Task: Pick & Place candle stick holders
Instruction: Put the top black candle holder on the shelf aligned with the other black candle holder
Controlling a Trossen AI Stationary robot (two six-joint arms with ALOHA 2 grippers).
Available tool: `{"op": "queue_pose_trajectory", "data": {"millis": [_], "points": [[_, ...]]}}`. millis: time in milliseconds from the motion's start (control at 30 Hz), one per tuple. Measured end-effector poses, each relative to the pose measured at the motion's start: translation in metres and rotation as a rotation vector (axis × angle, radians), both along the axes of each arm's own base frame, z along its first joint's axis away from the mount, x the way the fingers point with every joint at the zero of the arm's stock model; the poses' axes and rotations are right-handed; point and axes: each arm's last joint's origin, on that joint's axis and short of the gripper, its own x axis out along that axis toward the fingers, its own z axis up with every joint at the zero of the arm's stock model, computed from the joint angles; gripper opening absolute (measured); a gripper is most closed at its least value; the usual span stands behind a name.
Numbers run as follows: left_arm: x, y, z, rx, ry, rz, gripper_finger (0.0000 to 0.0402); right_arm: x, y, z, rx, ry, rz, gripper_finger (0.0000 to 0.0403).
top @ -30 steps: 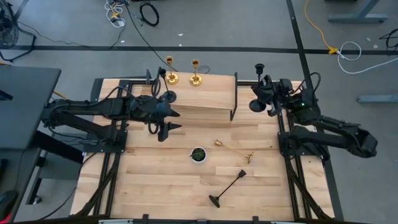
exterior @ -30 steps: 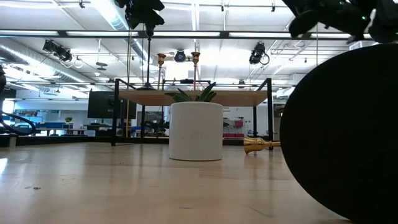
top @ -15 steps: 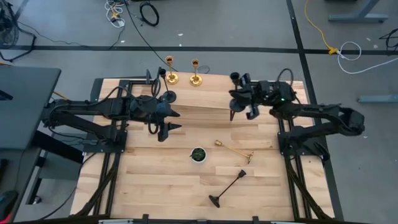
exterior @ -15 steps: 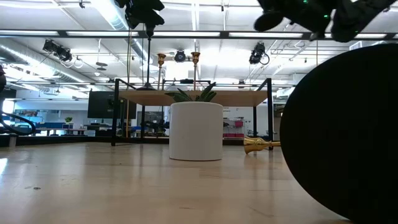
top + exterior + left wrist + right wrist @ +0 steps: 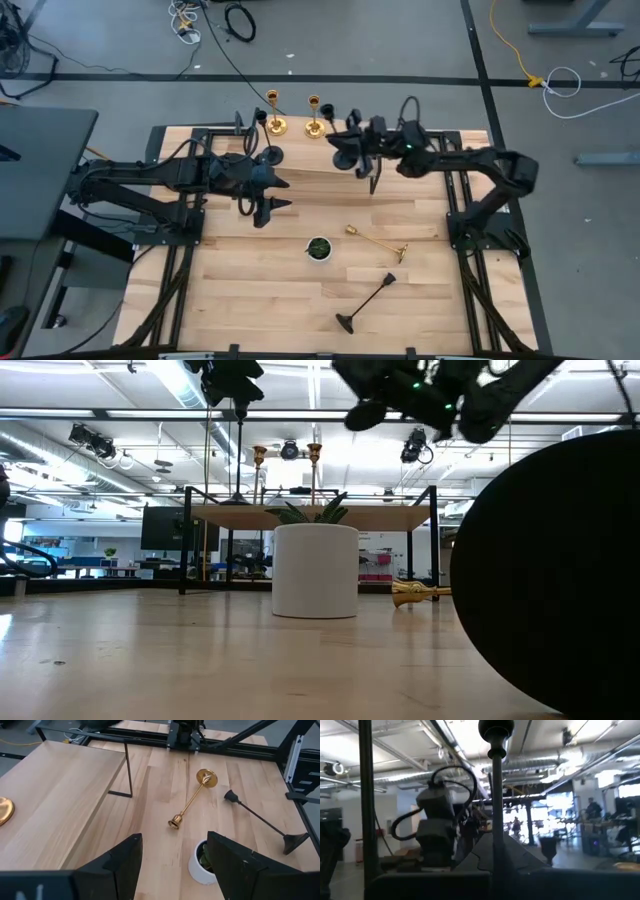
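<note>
Two gold candle holders (image 5: 293, 114) are standing on the raised shelf (image 5: 310, 160) at the desk's far edge, with a black holder (image 5: 268, 152) upright just beside them. The right claw (image 5: 352, 150) is carrying another black holder (image 5: 493, 795), clamped shut on its stem, over the shelf's middle. The left claw (image 5: 268, 195) is hovering wide and empty by the shelf's left end. Still lying on the desk (image 5: 250, 290): one gold holder (image 5: 376, 241) and one black (image 5: 368, 301), near the right side. Roughly half appears done.

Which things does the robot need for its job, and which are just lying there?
For the job: standing gold holders, standing black holder, lying gold holder, lying black holder, carried black holder in right gripper.
Just lying about: white plant pot, floor cables.
</note>
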Motion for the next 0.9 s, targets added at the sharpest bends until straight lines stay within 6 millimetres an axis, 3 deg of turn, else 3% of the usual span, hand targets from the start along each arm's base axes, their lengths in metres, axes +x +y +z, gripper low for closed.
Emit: {"op": "queue_pose_trajectory", "data": {"millis": [367,900], "points": [[0.0,0.0,0.0,0.0,0.001,0.0,0.0222,0.048,-0.021,-0.002,0.048,0.006,-0.026,0.0],[0.0,0.0,-0.001,0.0,0.009,0.0,0.0222,0.056,-0.026,-0.002,0.114,0.051,-0.048,0.0011]]}}
